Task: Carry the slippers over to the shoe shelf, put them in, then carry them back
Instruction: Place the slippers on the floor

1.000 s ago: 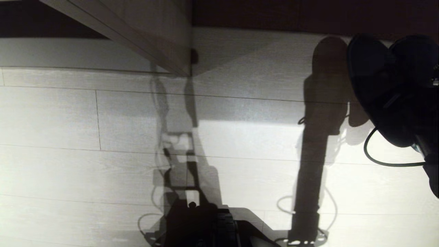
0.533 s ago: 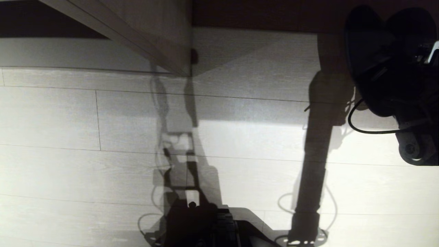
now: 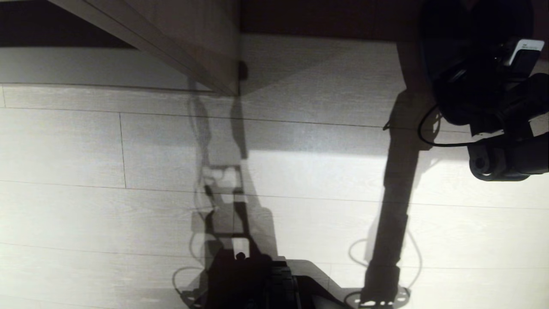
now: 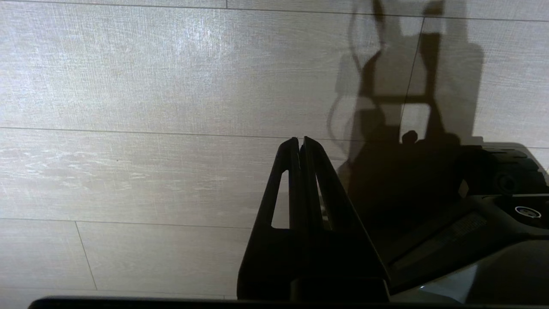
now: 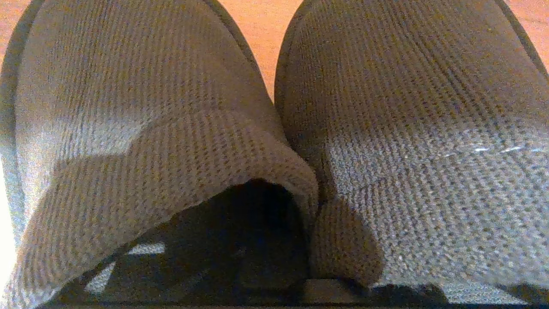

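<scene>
While right gripper (image 3: 476,81) clamps slippers (image 5: 274,128) at shoe shelf (image 3: 326,64) edge, left gripper (image 4: 300,143) closed, floor (image 3: 107,171) open leftward.

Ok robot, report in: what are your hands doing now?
Right end effector shut on slippers, upper right, near shoe shelf. Left end effector shut, empty, over floor. Nothing blocking seen.
</scene>
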